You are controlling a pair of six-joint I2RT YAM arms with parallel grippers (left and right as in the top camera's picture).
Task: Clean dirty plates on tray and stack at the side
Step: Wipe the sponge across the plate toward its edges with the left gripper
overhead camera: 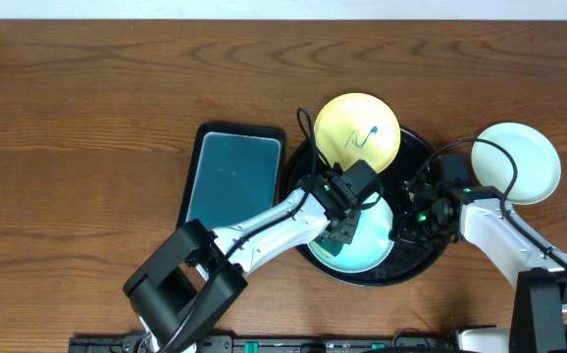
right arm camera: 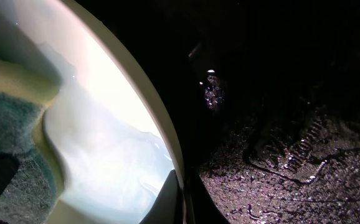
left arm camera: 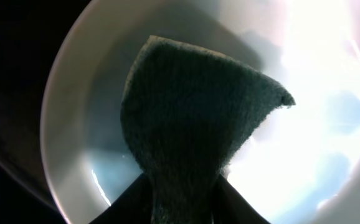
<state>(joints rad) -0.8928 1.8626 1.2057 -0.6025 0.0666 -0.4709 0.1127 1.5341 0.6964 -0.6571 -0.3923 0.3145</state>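
Mint plate (overhead camera: 372, 245) lies in the lower half of the black tray (overhead camera: 429, 162), right of centre in the overhead frame. My left gripper (overhead camera: 340, 233) is clamped on the sponge (left arm camera: 192, 112), which bends out from between the fingers onto the plate's floor. My right gripper (overhead camera: 403, 230) is clenched tight at that plate's right rim; whether it pinches the rim I cannot tell. Yellow plate (overhead camera: 357, 132), scribbled teal, rests at the tray's upper edge. Third plate (overhead camera: 516, 162) sits on the table (overhead camera: 87, 118) at right, just beside the tray. Teal tray (overhead camera: 232, 176) lies left.
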